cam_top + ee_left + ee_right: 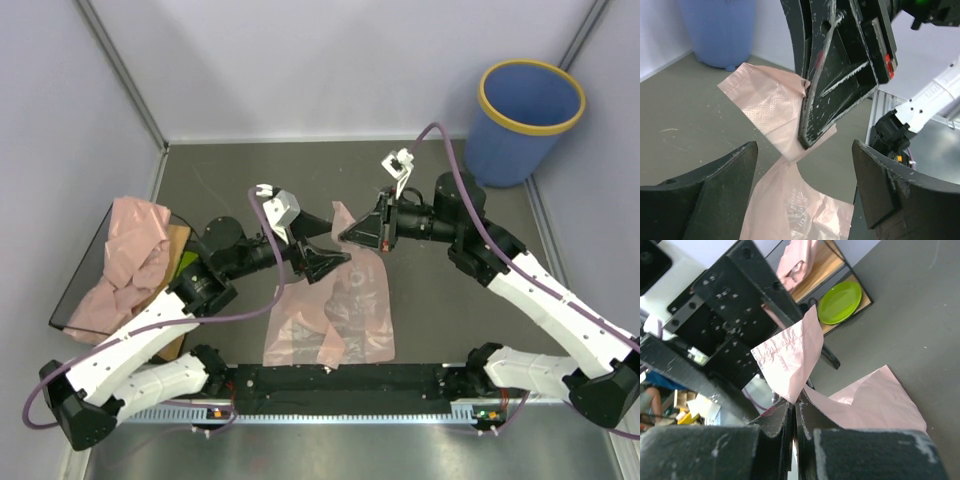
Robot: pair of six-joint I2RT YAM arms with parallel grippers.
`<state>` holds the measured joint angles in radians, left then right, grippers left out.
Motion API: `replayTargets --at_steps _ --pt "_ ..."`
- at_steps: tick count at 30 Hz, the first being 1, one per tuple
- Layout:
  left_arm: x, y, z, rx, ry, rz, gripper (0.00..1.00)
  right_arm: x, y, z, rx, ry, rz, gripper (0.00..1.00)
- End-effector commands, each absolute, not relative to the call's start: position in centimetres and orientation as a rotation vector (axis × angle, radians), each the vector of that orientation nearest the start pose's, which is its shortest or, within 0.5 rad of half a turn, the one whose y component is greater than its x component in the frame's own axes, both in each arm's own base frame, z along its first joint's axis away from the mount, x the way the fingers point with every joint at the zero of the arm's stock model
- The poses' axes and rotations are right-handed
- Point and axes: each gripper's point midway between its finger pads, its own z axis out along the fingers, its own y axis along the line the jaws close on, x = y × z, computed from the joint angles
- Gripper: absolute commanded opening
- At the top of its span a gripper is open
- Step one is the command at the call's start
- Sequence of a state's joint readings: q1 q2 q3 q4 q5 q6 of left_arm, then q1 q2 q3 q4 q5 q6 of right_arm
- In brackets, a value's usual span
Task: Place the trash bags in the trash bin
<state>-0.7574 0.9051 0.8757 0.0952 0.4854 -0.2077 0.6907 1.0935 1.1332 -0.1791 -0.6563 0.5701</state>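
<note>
Right gripper (794, 407) pinching handle strip of thin pale pink plastic bag (300, 330); bag body hanging down in the air. Left gripper (805, 180) standing wide, holding nothing, flanking same handle. Round blue yellow-rimmed bin (530, 115) sitting well apart, far right corner. Risk: slick film slipping from pinch, possibly single-layer, or snagging left fingers (715, 190) during lift.

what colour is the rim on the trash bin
Yellow, around a blue trash bin; the top external view shows it best.

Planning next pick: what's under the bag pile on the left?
The bag pile rests on a wooden board; a green plate peeks out beside it. Anything directly beneath the bags is covered.
</note>
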Motion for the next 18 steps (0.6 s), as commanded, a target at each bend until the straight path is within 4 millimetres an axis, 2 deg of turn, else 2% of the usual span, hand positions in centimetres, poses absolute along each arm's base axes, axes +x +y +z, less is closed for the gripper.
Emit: replayTargets --at_steps 1,6,10,13,14,16,18 --pt "20.0 -29.0 38.9 0.649 1.328 -1.041 0.83 19.3 31.1 37.3 -0.507 1.794 1.387 0.00" --pt "20.2 -30.0 38.7 0.655 1.331 -1.033 0.83 19.4 31.5 37.4 -0.470 1.807 1.401 0.00" --pt "22.1 -29.8 37.5 0.613 1.400 -0.948 0.70 18.3 31.5 37.8 -0.494 1.793 1.460 0.00" --pt "22.4 -29.6 37.0 0.618 1.401 -0.922 0.55 17.8 31.4 37.7 -0.509 1.797 1.487 0.00" --pt "22.4 -29.5 36.9 0.622 1.396 -0.916 0.47 17.5 31.4 37.7 -0.521 1.798 1.497 0.00" --pt "22.5 -29.2 36.8 0.613 1.404 -0.903 0.40 17.2 31.3 37.6 -0.525 1.800 1.500 0.00" --pt "22.5 -28.8 36.6 0.621 1.408 -0.891 0.22 17.1 31.0 37.4 -0.533 1.806 1.493 0.00"
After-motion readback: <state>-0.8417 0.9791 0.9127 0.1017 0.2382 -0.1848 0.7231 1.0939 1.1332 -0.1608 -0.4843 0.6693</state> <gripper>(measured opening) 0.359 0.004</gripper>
